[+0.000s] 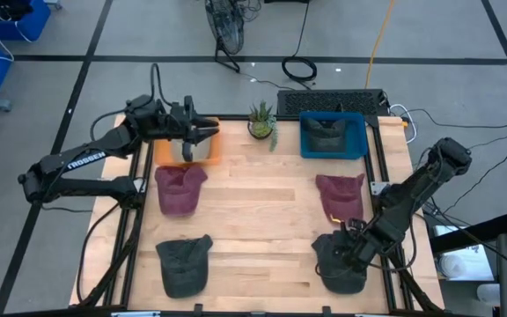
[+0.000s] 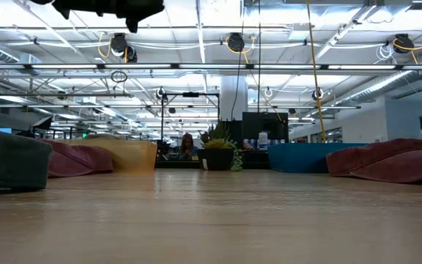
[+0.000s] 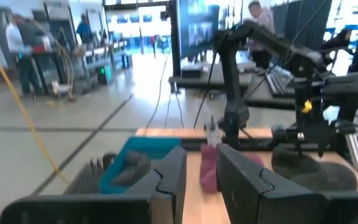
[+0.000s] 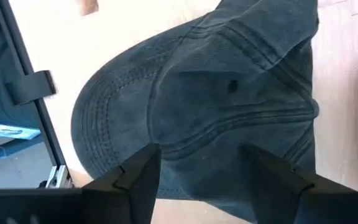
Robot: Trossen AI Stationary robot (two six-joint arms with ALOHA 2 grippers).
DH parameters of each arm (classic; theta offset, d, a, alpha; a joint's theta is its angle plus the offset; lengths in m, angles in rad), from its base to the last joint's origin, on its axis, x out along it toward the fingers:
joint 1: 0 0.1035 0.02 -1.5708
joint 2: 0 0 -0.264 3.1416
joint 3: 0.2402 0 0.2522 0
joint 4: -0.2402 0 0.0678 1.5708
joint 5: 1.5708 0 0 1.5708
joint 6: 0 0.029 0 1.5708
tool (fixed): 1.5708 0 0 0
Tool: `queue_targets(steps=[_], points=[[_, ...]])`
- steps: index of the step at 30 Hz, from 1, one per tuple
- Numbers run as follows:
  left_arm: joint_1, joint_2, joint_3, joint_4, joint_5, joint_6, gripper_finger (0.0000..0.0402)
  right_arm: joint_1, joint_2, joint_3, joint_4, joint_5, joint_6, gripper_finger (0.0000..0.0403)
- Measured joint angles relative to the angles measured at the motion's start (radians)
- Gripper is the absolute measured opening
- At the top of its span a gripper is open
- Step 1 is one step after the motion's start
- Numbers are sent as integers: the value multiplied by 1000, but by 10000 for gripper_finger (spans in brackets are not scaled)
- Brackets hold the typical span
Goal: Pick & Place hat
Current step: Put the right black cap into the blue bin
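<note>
Right hand [image 1: 352,251] hangs spread-fingered directly over dark grey hat [image 1: 337,264].

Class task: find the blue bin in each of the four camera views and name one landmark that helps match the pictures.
High view: blue bin at the table's far edge, right of centre.
Low view: far right of centre.
Left wrist view: lower left, a dark hat inside.
Right wrist view: not in it.
Shared landmark: potted plant beside the bin.

A potted plant [image 1: 261,121] stands by a black keyboard [image 1: 331,99].
</note>
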Motion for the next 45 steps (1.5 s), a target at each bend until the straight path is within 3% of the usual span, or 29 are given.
queue_targets(steps=[8, 24, 29, 36, 45], points=[[-39, 42, 1, 68, -52, -5, 93, 24, 8, 0, 51, -21, 22, 228], [-94, 105, 1, 171, -52, -32, 93, 70, 132, 0, 11, -17, -59, 204], [-93, 105, 1, 168, -55, -28, 93, 57, 124, 0, 14, -2, -120, 150], [-93, 105, 1, 159, -70, -31, 93, 40, 93, 0, 18, -3, -153, 13], [-93, 105, 1, 150, -71, -31, 93, -30, -1, 73, -6, 7, -198, 3]])
